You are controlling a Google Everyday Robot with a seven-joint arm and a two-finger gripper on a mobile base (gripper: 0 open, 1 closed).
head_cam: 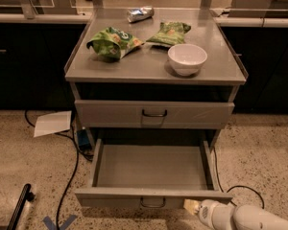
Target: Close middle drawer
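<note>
The middle drawer (151, 169) is pulled far out of the grey metal cabinet and is empty inside. Its flat front (110, 199) faces me, with a small dark loop handle (152, 203) at the centre. My gripper (192, 206) is at the bottom right, on the end of the white arm (245, 218). It sits right against the right part of the drawer front, just right of the handle. The drawer above (154, 114) is shut.
On the cabinet top (134, 66) lie a white bowl (187, 59), two green snack bags (114, 42) (170, 32) and a silver packet (140, 14). A paper sheet (53, 123) and black cables (69, 176) lie on the floor at left. Dark counters stand behind.
</note>
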